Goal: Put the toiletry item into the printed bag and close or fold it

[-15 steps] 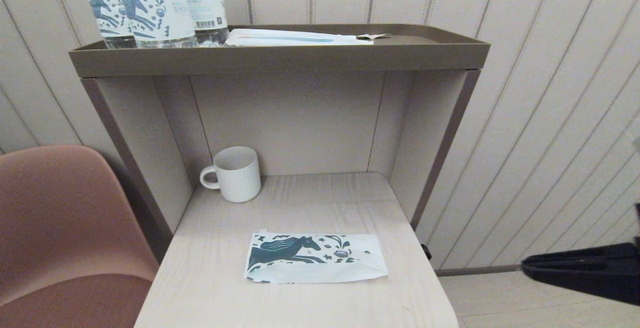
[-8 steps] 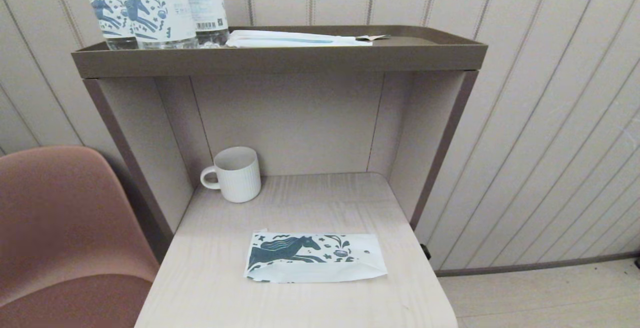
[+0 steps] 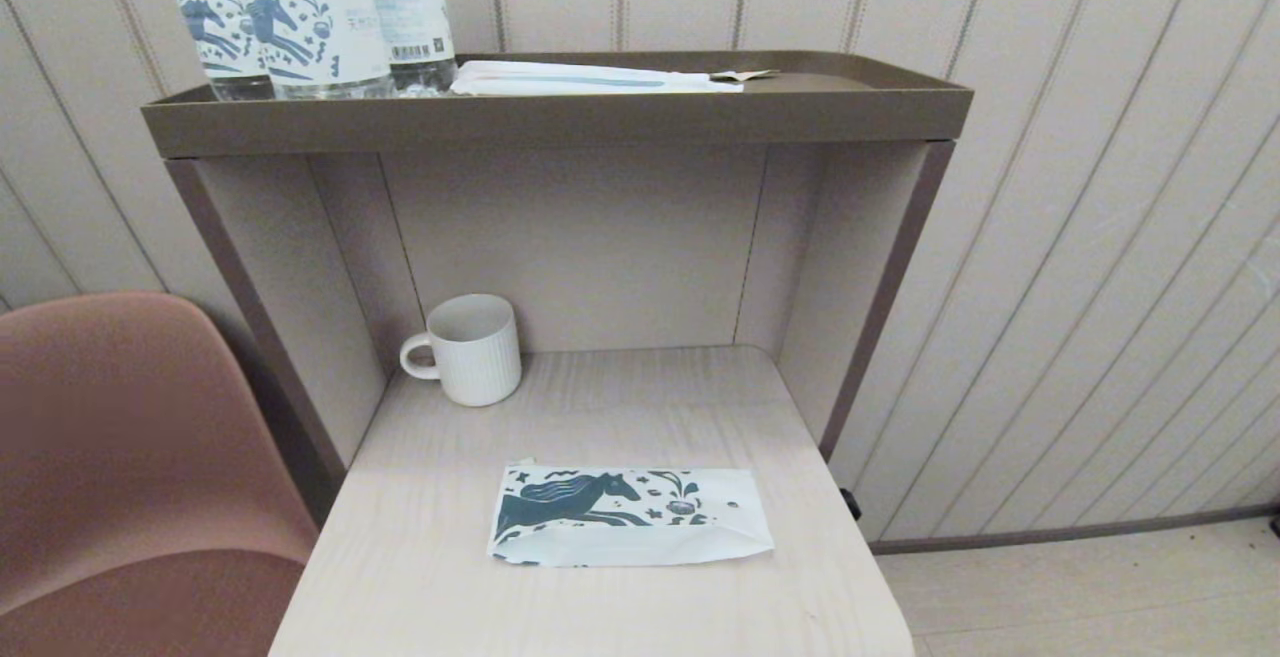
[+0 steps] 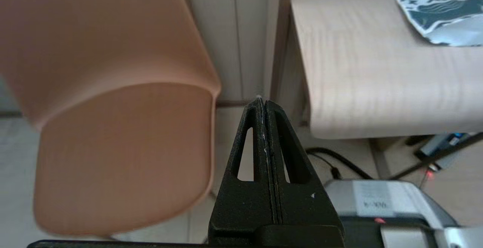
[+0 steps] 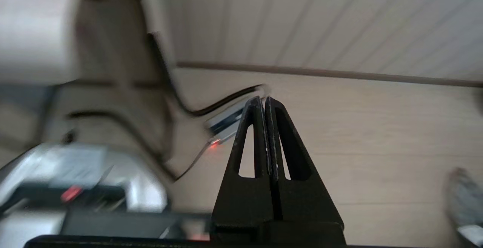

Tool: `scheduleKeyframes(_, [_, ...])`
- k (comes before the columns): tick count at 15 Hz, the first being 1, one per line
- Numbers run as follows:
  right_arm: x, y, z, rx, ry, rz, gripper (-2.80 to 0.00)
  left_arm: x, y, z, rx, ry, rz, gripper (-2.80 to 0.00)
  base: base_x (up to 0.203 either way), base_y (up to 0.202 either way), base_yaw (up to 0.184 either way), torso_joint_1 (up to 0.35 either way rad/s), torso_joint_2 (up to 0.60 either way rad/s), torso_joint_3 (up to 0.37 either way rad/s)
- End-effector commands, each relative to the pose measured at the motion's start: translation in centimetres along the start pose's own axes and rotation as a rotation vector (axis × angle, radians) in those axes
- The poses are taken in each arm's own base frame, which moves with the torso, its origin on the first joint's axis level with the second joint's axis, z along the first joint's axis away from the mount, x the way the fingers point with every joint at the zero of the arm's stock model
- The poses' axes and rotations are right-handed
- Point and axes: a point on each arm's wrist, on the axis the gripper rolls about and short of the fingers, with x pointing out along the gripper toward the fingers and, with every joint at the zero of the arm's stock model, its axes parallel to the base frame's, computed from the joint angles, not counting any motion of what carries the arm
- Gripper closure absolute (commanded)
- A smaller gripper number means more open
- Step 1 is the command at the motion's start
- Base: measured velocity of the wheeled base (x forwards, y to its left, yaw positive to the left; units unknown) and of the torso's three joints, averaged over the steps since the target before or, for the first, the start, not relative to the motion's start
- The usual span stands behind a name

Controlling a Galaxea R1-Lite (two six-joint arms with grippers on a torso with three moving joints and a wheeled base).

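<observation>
Both arms are down, and the bag lies flat on the counter.

Our right pincer [image 5: 265, 100], pressed shut and empty, has dropped from the head view toward the floor; the left pincer [image 4: 263, 102] (also shut, empty) hangs beside the chair [image 4: 113, 108]. The printed bag [image 3: 628, 516] rests on the counter [image 3: 420, 557], toiletry item unseen, so we judge the job finished.

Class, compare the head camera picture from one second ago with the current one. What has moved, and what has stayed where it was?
The right arm, which showed at the lower right edge a second ago, has pulled out of the head view. Its right claw is now shut, low over the floor. The left claw is shut beside the chair. The printed bag, mug and bottles stayed put.
</observation>
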Motion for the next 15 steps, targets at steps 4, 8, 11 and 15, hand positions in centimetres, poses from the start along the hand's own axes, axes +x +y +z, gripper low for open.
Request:
scheduleKeyframes(4, [1.1, 0.9, -3.5, -0.008, -0.091, 0.015, 0.00, 3.4, -0.4, -5.8, 0.039, 0.012, -0.016, 0.00, 0.000, 0.000, 0.000, 0.000, 0.00, 0.000])
scheduleKeyframes(8, [0.7, 1.3, -5.2, 0.023, -0.205, 0.078, 0.00, 4.7, -0.7, -8.3, 0.122, -0.123, -0.071, 0.00, 0.000, 0.000, 0.000, 0.000, 0.00, 0.000])
scheduleKeyframes(11, [1.0, 1.3, -5.4, 0.061, -0.209, 0.055, 0.00, 5.0, -0.5, -8.4, 0.020, -0.141, -0.014, 0.00, 0.000, 0.000, 0.000, 0.000, 0.00, 0.000])
scheduleKeyframes(15, [1.7, 1.4, -5.4, 0.001, -0.293, 0.072, 0.00, 5.5, -0.6, -8.3, 0.129, -0.211, -0.038, 0.00, 0.000, 0.000, 0.000, 0.000, 0.00, 0.000])
